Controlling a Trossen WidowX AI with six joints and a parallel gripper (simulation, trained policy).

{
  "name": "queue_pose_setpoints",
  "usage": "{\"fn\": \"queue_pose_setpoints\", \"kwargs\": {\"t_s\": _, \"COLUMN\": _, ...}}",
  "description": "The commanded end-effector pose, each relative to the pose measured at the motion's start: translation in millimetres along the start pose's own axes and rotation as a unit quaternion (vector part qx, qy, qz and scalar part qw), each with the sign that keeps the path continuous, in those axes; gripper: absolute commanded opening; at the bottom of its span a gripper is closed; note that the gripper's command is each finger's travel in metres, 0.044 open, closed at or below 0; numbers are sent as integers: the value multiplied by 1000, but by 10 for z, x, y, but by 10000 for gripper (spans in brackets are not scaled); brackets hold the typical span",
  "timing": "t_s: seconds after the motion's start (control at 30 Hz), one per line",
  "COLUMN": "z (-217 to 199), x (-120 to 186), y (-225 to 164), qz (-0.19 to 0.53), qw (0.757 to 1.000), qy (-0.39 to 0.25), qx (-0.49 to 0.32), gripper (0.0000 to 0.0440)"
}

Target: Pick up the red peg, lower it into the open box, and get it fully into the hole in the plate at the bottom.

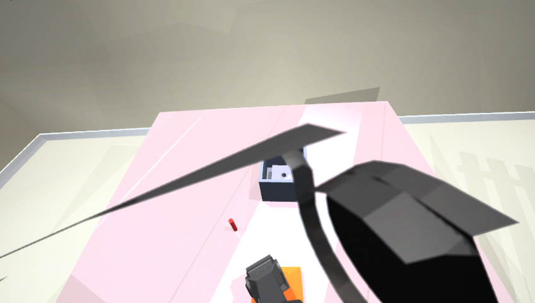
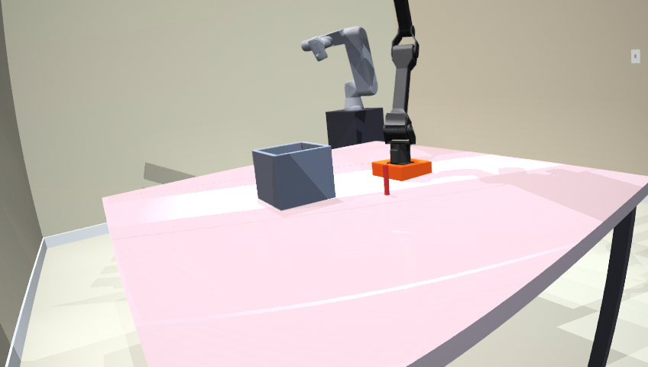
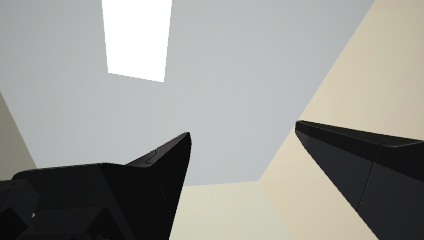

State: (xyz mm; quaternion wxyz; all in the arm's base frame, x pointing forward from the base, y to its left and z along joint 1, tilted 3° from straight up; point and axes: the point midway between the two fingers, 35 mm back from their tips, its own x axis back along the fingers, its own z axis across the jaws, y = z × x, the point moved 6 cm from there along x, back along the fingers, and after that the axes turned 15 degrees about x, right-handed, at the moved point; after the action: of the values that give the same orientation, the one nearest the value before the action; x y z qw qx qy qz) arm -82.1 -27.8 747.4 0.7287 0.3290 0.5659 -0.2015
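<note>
My dark, hard-edged, tapering fingers stand spread wide, pinching nothing. Beyond my orange block base (image 1: pixel 295 276) (image 2: pixel 416 171), the slim, smooth red peg (image 1: pixel 233 225) (image 2: pixel 386 180) stands upright on the pale pink bench (image 1: pixel 180 232) (image 2: pixel 290 254); farther out sits the square-walled, blue-grey open box (image 1: pixel 278 191) (image 2: pixel 303 177), its pale plate (image 1: pixel 277 171) holed.

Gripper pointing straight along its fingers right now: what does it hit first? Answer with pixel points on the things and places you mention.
Probably nothing near. The wrist view shows the open gripper (image 3: pixel 241 132) with only grey ceiling between and beyond its fingertips, a bright panel (image 3: pixel 137 40) off to one side. Ceiling (image 3: pixel 235 75) looks like first contact, though its depth is unclear.
</note>
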Motion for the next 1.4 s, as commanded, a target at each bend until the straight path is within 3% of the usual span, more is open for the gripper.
{"fn": "queue_pose_setpoints", "kwargs": {"t_s": 0.0, "z": 15, "x": 8, "y": 32, "qz": -6, "qw": 1000, "qy": 7, "qx": 1, "gripper": 421}}
{"fn": "queue_pose_setpoints", "kwargs": {"t_s": 0.07, "z": 43, "x": 28, "y": 106, "qz": -21, "qw": 1000, "qy": 18, "qx": -3, "gripper": 440}}
{"fn": "queue_pose_setpoints", "kwargs": {"t_s": 0.6, "z": 432, "x": 395, "y": 745, "qz": -142, "qw": 966, "qy": 156, "qx": -149, "gripper": 432}}
{"fn": "queue_pose_setpoints", "kwargs": {"t_s": 0.97, "z": 844, "x": 787, "y": 1057, "qz": -169, "qw": 909, "qy": 294, "qx": -242, "gripper": 437}}
{"fn": "queue_pose_setpoints", "kwargs": {"t_s": 1.37, "z": 1227, "x": 1290, "y": 1163, "qz": -149, "qw": 835, "qy": 441, "qx": -294, "gripper": 432}}
